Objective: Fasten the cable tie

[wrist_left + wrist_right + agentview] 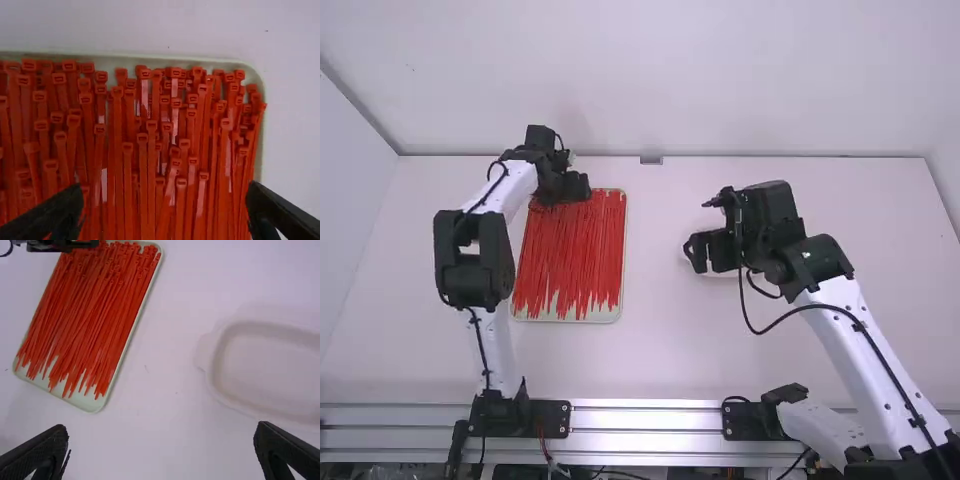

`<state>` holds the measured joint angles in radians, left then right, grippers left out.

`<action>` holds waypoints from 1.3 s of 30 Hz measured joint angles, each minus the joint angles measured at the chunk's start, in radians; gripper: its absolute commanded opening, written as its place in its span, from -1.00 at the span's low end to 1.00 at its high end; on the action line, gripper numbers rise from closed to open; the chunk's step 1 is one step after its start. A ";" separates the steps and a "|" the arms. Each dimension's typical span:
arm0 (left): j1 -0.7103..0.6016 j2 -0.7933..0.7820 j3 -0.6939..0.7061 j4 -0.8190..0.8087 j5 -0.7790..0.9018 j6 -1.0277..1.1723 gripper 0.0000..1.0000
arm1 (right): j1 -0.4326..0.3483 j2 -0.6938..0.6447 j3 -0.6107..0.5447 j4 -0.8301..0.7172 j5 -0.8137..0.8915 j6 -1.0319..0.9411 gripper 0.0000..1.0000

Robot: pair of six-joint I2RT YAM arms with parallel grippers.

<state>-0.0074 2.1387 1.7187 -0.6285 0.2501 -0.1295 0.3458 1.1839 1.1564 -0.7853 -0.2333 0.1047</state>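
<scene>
On the white worktop [720, 340], the pale tray [565, 319] holds a dense sheaf of red cable ties [570, 255], tails toward the arm bases and heads at the far end. Well off to its right, the right hand [712, 250] hangs open and empty over a shallow white dish [270, 370]. Farthest out, the left hand [563, 187] hovers spread wide and empty above the heads. It would do best to single out one top-lying tie and pinch just below its head, so neighbours are not dragged along.
</scene>
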 measured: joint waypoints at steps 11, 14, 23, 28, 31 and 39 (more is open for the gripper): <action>0.000 0.079 -0.005 0.081 0.000 -0.032 0.21 | 0.000 0.000 0.000 -0.013 0.020 0.000 0.98; 0.000 0.079 -0.012 0.119 0.000 -0.040 0.12 | 0.000 0.000 0.000 -0.013 0.020 0.000 0.98; 0.000 0.079 -0.073 0.189 0.000 -0.059 -0.09 | 0.000 0.000 0.000 -0.013 0.031 0.000 0.98; 0.000 0.079 -0.090 0.193 0.000 -0.058 -0.11 | 0.000 0.000 0.000 -0.013 0.031 0.000 0.98; 0.000 0.079 -0.090 0.205 0.000 -0.058 -0.14 | 0.000 0.000 0.000 -0.013 0.031 0.000 0.98; 0.000 0.079 -0.146 0.267 -0.019 -0.062 -0.32 | 0.000 0.000 0.000 -0.013 0.031 0.000 0.98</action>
<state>-0.0078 2.2181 1.5726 -0.3614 0.2310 -0.1913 0.3458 1.1835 1.1564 -0.7982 -0.2028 0.1051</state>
